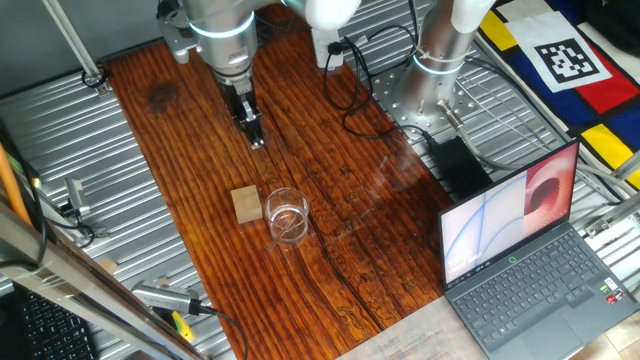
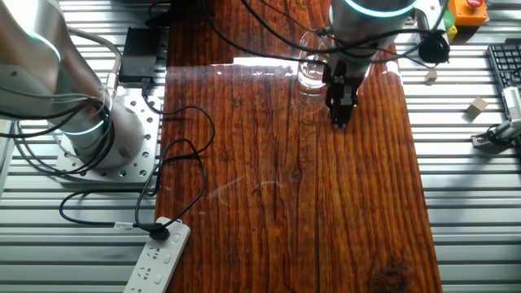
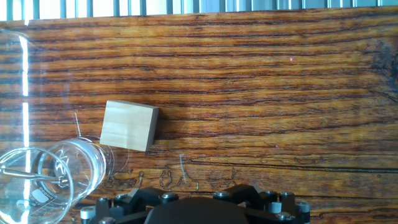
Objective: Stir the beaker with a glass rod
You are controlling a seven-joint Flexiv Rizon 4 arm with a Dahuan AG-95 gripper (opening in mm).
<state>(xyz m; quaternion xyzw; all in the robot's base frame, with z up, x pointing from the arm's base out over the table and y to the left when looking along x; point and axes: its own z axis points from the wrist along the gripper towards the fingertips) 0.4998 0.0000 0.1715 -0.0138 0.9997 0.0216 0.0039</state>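
Note:
The beaker (image 1: pixel 287 215) is a small clear glass cylinder standing upright on the wooden table, right beside a tan wooden block (image 1: pixel 246 204). It also shows in the other fixed view (image 2: pixel 312 72) and at the lower left of the hand view (image 3: pixel 46 180). A thin clear line crosses inside it there; I cannot tell whether this is the glass rod. My gripper (image 1: pixel 257 140) hangs fingers-down over the table, apart from the block and beaker. Its fingers stand wide apart with nothing visible between them. It also shows in the other fixed view (image 2: pixel 338 120). The hand view shows the gripper body.
An open laptop (image 1: pixel 525 255) sits at the table's corner. A black cable (image 1: pixel 350 115) runs over the wood near the arm's base (image 1: pixel 430 85). A white power strip (image 2: pixel 159 256) lies on the metal surface. Tools (image 1: pixel 170 300) lie off the table's edge.

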